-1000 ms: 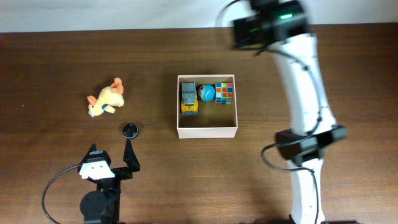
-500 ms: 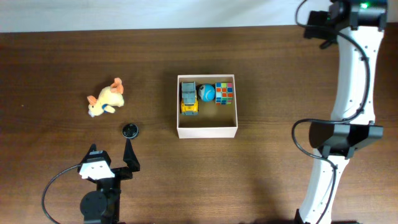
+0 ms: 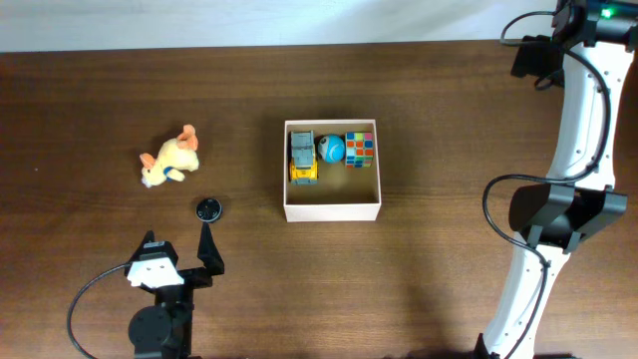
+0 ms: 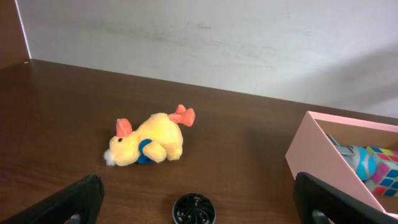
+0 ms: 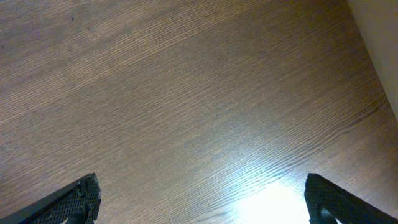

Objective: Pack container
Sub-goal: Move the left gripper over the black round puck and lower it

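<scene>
The container [image 3: 332,211], a square white-walled box with a tan inside, sits mid-table. It holds a yellow-grey toy truck [image 3: 302,157], a blue ball [image 3: 331,149] and a colour cube [image 3: 359,149]. A yellow plush duck [image 3: 169,158] and a small black disc [image 3: 207,209] lie on the table left of it. My left gripper [image 3: 179,247] is open and empty, just in front of the disc [image 4: 194,209], with the duck [image 4: 149,142] beyond and the container's wall [image 4: 311,155] to the right. My right gripper [image 3: 536,62] is open and empty at the far back right, over bare table [image 5: 202,202].
The brown wooden table [image 3: 449,120] ends at a white wall along the back. The right arm's white links [image 3: 583,130] rise along the right side. The left arm's gripper and wrist show at the front left.
My right arm has swung from just behind the container's right corner out to the back right corner of the table. The left arm and all the toys have stayed put.
</scene>
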